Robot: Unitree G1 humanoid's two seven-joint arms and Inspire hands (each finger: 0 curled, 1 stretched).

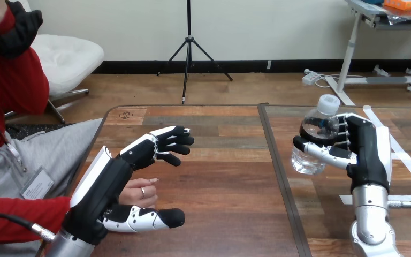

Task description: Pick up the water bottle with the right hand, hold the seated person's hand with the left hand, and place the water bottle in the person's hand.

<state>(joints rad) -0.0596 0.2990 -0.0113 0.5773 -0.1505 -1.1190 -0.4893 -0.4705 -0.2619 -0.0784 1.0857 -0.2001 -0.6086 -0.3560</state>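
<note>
Water bottle (319, 126) progress: pick-up looks done to me, the hand-hold is maybe halfway, the hand-over isn't started.
Person's hand (139, 193): lower left of the frame, by the table's left edge, sitting in the gap between the left hand's thumb and fingers.
Left hand (109, 184): lower left too. Fingers stretched fairly straight above the person's hand, thumb reaching out below it. Nothing is curled round it, so I'd call this framing it, not holding it. Can't tell if the palm actually touches.
Table (225, 176): bare wood across the middle of the frame, between the two hands.
Bottle position: right of centre, roughly upright, white cap on top. Looks lifted off the wood, but I wouldn't swear to it.
Right hand (366, 152): far right, fingers and thumb wrapped round the bottle's middle, clamped on it.
Gap: bottle and person's hand are well apart.
To do, my guess: close the left hand on the person's hand, carry the bottle across to the left, set it in that hand.
</note>
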